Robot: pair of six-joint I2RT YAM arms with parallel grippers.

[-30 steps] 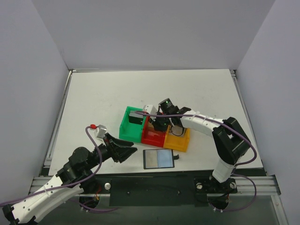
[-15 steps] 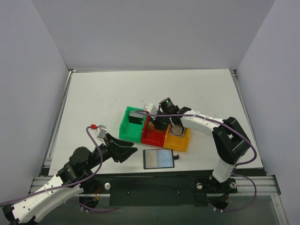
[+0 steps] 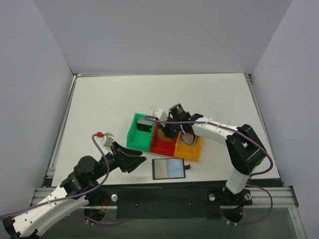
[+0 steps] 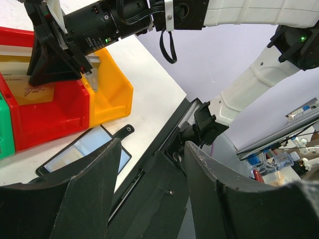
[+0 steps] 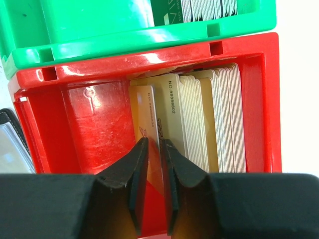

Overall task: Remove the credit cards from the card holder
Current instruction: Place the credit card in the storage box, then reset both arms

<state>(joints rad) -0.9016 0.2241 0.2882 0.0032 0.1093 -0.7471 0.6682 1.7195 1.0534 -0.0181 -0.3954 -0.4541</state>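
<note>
The card holder is a row of green, red and orange boxes in the middle of the table. My right gripper reaches down into the red box. Its jaws are shut on the front tan card of a stack of tan and white cards. The green box holds dark cards. One card with a black border and a pale blue-to-tan face lies flat in front of the holder. My left gripper is open and empty, left of that card.
The black front rail of the table runs just in front of the flat card. The right arm stretches across from the right over the orange box. White walls close in the table on three sides.
</note>
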